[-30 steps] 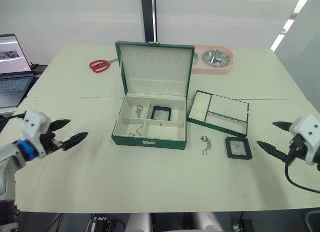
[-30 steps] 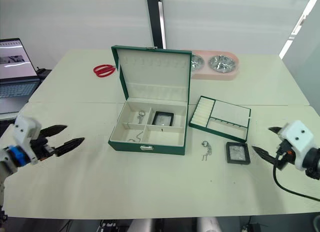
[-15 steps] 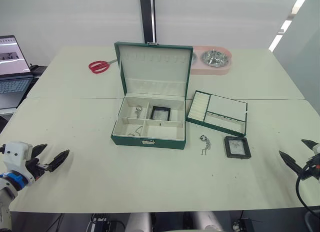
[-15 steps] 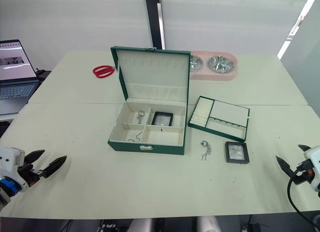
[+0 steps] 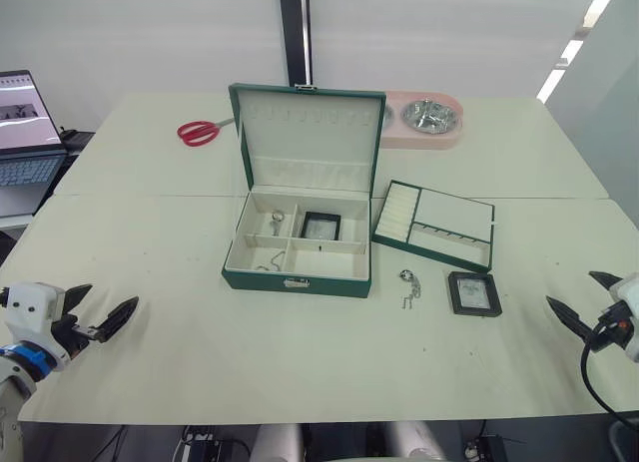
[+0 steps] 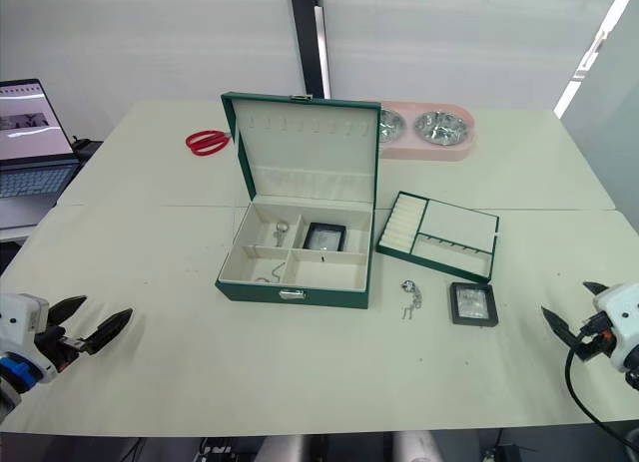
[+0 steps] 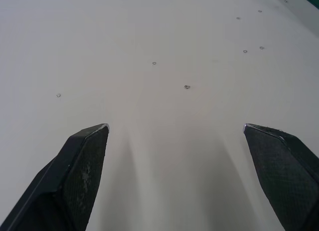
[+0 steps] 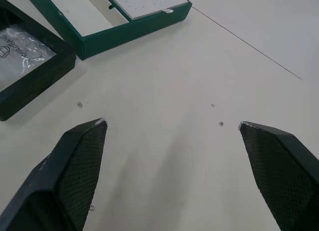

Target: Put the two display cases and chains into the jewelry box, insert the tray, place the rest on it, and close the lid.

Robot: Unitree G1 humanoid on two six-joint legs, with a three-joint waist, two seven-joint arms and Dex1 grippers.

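White boxy wrists, a blue ring on the left, carry black pointed pincer fingers (image 5: 118, 316) with a black cable on the right

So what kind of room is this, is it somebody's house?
Probably not a house; it looks more like a lab or office test room. A big pale table stands by plain white walls, an open laptop sits on a side desk, and practice things like the jewelry box are laid out.
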